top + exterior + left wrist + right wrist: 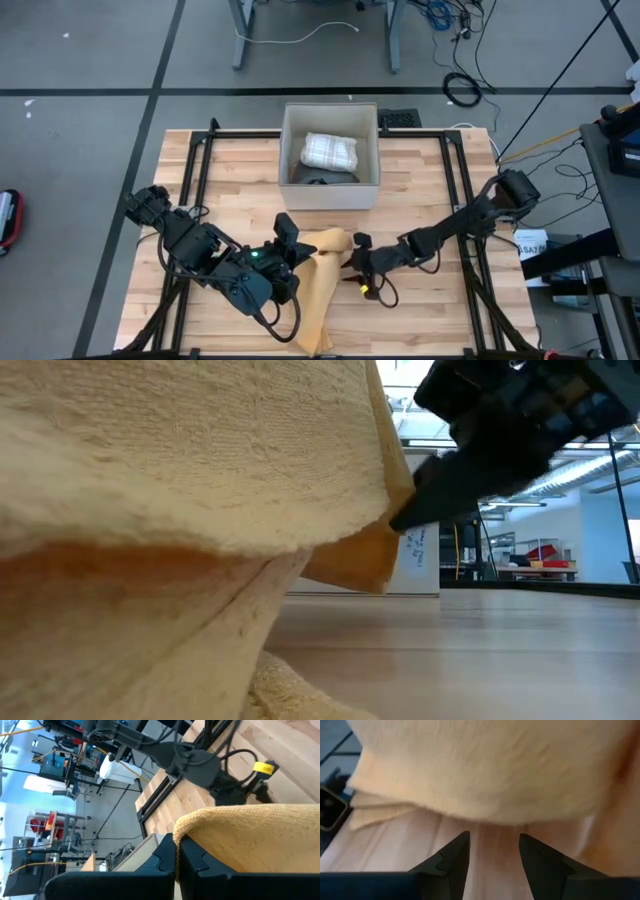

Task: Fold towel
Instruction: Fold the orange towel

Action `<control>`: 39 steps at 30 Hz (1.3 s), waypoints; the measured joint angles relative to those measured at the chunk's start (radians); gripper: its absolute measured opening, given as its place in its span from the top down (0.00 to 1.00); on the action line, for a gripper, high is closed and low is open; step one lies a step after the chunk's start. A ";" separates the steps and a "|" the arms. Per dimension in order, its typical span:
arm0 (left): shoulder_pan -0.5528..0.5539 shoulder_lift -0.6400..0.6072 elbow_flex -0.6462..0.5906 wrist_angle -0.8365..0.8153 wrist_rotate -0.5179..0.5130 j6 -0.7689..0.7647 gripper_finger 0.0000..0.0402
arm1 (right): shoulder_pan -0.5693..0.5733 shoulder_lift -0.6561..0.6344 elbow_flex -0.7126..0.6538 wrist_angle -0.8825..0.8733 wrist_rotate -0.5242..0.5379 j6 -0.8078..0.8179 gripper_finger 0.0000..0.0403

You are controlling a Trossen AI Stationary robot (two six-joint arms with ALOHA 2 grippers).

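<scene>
A corner of the yellow towel (pixel 322 285) is held lifted by the clenched left gripper (pixel 283 240); the right gripper (pixel 357 262), jaws released, is poised beside it. A grasp on the free edge is called for next.

L arm reaches in from desk's left edge, left gripper (pixel 287 232) near desk centre, fingers (pixel 176 862) pressed together, pinching cloth. R arm stretches from right edge, right gripper (pixel 352 250) low, fingers (pixel 451 857) apart, prob. holding nothing.

Yellow towel (pixel 190 470) fills near view — lifted, draped; dark gripper (pixel 425 510) at its edge — wooden table (pixel 480 650) beneath.
</scene>
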 joint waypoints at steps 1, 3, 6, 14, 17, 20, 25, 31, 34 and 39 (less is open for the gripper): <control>0.000 0.000 0.000 0.000 0.000 0.000 1.00 | 0.006 0.013 0.000 0.007 -0.002 0.009 0.60; 0.000 0.000 0.000 0.000 0.000 0.000 1.00 | 0.017 0.038 0.000 0.051 -0.005 0.011 0.60; 0.000 0.000 0.000 0.000 -0.001 0.000 1.00 | 0.022 0.076 0.000 0.154 -0.005 -0.003 0.60; -0.002 0.000 0.000 -0.002 -0.002 -0.009 1.00 | 0.015 0.130 0.000 0.304 -0.002 -0.046 0.60; -0.007 0.000 0.000 -0.012 -0.002 -0.018 1.00 | 0.016 0.130 0.000 0.311 0.012 -0.049 0.61; -0.008 0.000 0.000 -0.011 -0.003 -0.019 1.00 | 0.027 0.130 0.000 0.328 0.060 -0.065 0.65; -0.007 0.000 0.000 -0.011 -0.003 -0.021 1.00 | 0.032 0.130 0.000 0.365 0.088 -0.082 0.78; -0.012 0.000 0.000 -0.011 -0.003 -0.027 1.00 | 0.017 0.130 0.000 0.366 0.089 -0.047 0.88; -0.017 0.000 0.000 -0.010 -0.003 -0.027 1.00 | 0.010 0.130 0.000 0.348 0.089 -0.035 0.88; -0.028 0.000 0.000 -0.008 -0.003 -0.027 1.00 | 0.005 0.130 0.000 0.331 0.132 -0.001 0.86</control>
